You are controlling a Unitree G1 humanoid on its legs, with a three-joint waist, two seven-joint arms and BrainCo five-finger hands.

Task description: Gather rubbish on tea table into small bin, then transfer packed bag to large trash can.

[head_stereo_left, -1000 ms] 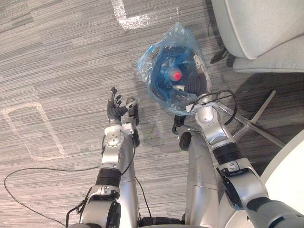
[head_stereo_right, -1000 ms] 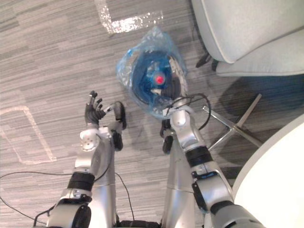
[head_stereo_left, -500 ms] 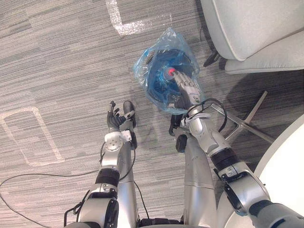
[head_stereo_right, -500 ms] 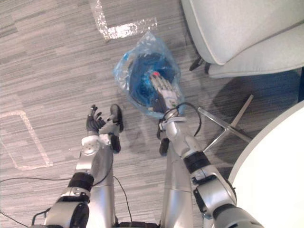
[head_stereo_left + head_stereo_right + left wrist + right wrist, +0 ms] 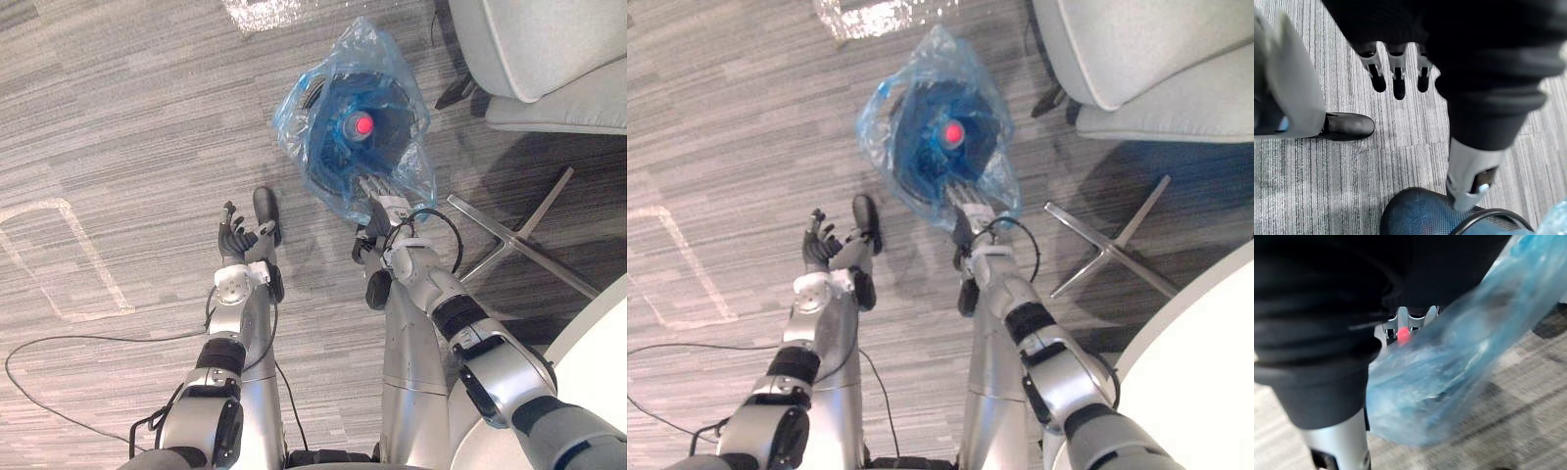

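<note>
The small bin (image 5: 392, 122), lined with its blue bag (image 5: 294, 122), stands on the floor. The right hand (image 5: 380, 206) meets the bag's near edge, probably to gather it; the plastic hides whether its fingers grip. The left hand (image 5: 235, 240), to the left, is relaxed and empty.

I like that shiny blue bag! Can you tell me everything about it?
The blue bag is thin, see-through, crinkly plastic. It lines a dark round mesh bin on the grey carpet, its loose top spread open. Something small and red lies inside. The right hand is against its near edge. A grey chair stands close by.
</note>
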